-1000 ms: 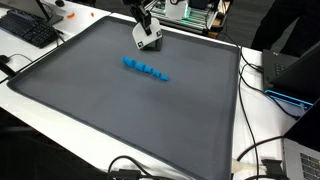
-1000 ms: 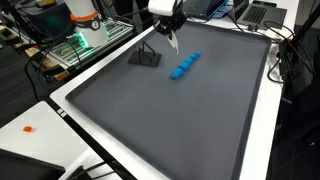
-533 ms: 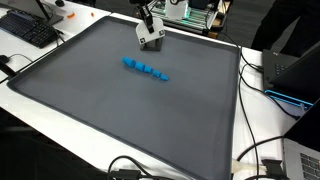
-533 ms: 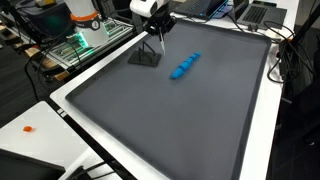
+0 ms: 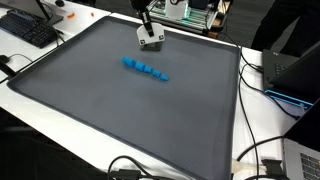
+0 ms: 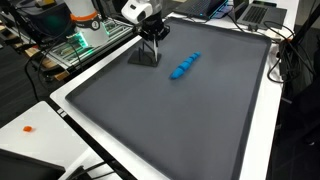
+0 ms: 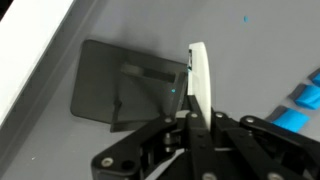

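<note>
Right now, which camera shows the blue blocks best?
An exterior view, where the blue blocks show as a whole row side-on, each distinct. In an exterior view nearer the row's end, the blocks blur together. The wrist view catches only some at its right edge.

Bright, even room light fills both exterior views, leaving soft shadows on the dark mat (image 5: 150, 120). In the wrist view the gripper (image 7: 193, 95) looks fairly sharp, the white blade it holds overexposed.
</note>
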Controlling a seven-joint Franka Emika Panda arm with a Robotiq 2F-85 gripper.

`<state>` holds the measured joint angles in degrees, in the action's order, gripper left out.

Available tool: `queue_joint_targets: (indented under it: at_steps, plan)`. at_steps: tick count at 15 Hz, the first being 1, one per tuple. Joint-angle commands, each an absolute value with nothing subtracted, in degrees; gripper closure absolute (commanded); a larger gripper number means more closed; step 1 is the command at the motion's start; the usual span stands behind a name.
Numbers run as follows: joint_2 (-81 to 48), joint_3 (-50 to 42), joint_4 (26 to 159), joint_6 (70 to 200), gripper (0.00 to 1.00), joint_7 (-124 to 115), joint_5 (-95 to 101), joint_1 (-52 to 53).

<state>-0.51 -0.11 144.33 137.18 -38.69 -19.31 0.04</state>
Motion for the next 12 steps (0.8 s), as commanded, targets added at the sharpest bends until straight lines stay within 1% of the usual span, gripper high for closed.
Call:
queue_joint_targets:
  at_steps: [1, 12]
  plan:
    - [0.73, 0.05, 147.18, 140.00, 0.99, -42.26, -18.42, 0.24]
    - [-0.38, 0.39, 148.97, 146.21, 0.99, -45.44, -17.58, 0.68]
